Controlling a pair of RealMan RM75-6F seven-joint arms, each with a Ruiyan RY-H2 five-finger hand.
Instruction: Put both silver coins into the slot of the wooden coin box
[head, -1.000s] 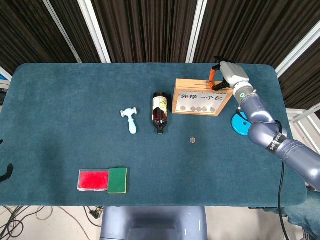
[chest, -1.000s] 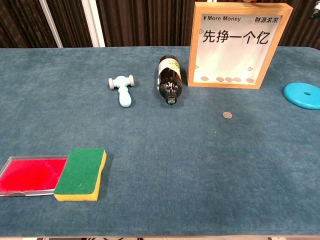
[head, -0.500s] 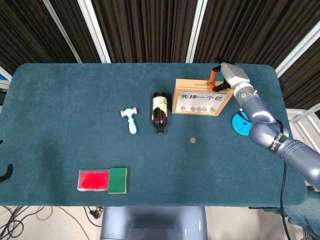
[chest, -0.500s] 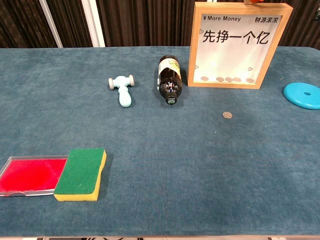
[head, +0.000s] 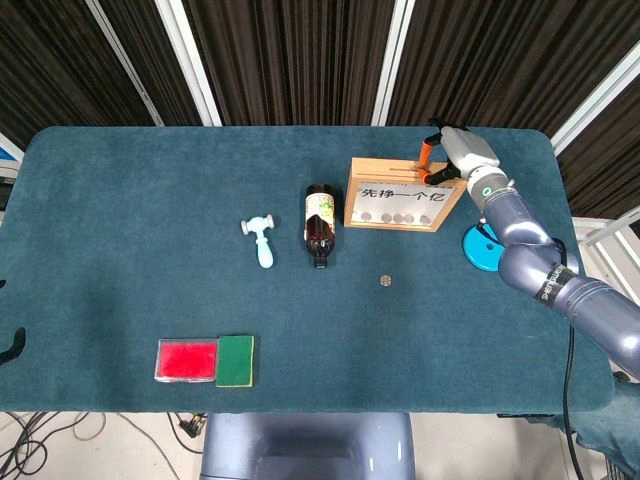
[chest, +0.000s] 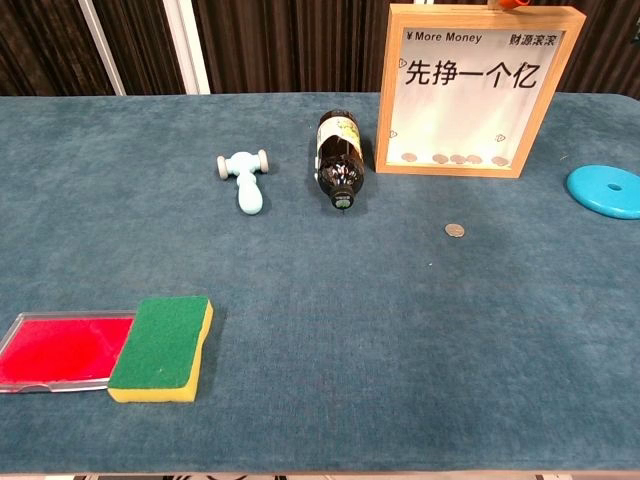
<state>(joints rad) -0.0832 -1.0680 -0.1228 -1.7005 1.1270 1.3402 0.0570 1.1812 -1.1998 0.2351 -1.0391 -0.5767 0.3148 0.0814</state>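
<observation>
Coins were the matter of the moment: one silver coin (head: 384, 281) lay flat on the teal desk (head: 130, 250), well apart from the wooden coin box (head: 400, 205) and nearer than it, a little to its left in the head view. The chest view showed the same coin in front of the box, and several coins resting in a row at the bottom behind the box's clear front.

Only the head view showed the right robot hand (head: 438, 158), which sat over the far right top edge of the box with its orange-tipped fingers (head: 427, 150) pointing left over the top; whether they pinched a second coin could not be told. In the chest view just a sliver of orange showed above the frame's top edge. The left robot hand showed only its black fingertips, at the head view's left edge.

The chest view made the box's writing legible: "¥ More Money" at upper left, large Chinese characters "先挣一个亿" across the middle, and smaller characters at upper right too fine to read.

A brown bottle (head: 319, 224) lay on its side just left of the box, its label unreadable.
</observation>
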